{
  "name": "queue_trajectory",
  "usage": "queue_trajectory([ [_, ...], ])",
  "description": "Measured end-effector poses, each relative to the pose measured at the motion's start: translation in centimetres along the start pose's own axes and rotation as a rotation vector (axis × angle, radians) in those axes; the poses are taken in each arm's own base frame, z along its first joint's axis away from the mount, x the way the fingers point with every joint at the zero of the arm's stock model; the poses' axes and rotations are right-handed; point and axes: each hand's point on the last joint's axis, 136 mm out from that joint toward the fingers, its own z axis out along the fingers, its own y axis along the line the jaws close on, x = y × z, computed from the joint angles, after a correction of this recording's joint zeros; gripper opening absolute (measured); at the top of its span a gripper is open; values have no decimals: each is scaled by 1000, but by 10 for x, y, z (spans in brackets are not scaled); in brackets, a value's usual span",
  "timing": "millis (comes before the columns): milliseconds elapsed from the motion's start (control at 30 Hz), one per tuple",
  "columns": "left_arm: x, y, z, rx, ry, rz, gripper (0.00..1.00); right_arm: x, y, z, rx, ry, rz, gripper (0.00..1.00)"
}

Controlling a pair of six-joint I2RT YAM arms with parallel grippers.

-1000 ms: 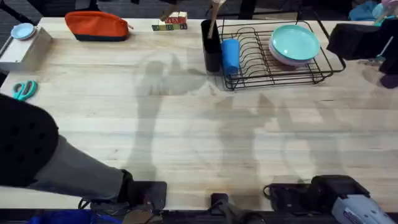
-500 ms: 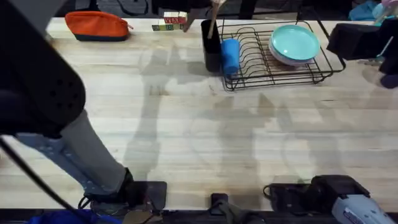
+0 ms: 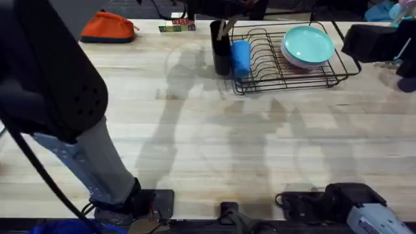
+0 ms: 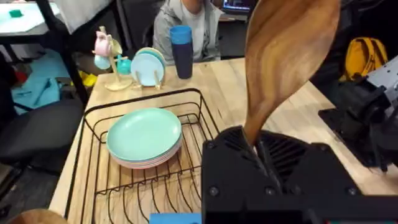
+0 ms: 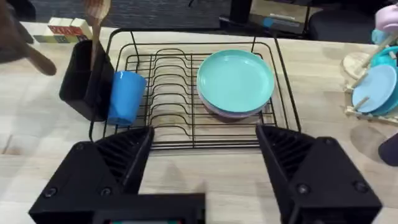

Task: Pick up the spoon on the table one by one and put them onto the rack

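My left gripper is shut on a brown wooden spoon; its oval bowl rises large in the left wrist view. It hangs to the left of the black wire rack at the far middle of the table. A second spoon stands upright in the rack's black utensil cup, seen too in the overhead view as the spoon and the utensil cup. The left arm looms dark across the left side. My right gripper is open and holds nothing, well short of the rack.
The rack holds a blue cup next to the utensil cup and stacked teal plates. A red pouch and coloured blocks lie along the far edge. A black object stands at the far right.
The left arm has swung up from the lower left and reached forward toward the rack's cup, now hiding the table's left end. The right arm has not moved.
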Motion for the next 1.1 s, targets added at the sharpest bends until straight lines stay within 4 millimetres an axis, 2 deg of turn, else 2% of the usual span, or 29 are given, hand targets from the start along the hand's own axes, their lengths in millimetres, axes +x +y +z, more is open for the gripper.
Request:
queue_trajectory([
  [267, 9, 2, 6, 4, 20, -8, 42, 0, 0, 0, 0, 0, 0, 997],
  [633, 69, 24, 10, 4, 50, -126, 42, 0, 0, 0, 0, 0, 0, 997],
  [667, 80, 25, 11, -3, 75, -154, 42, 0, 0, 0, 0, 0, 0, 998],
  [1100, 110, 24, 6, -48, 233, -230, 42, 0, 0, 0, 0, 0, 0, 998],
])
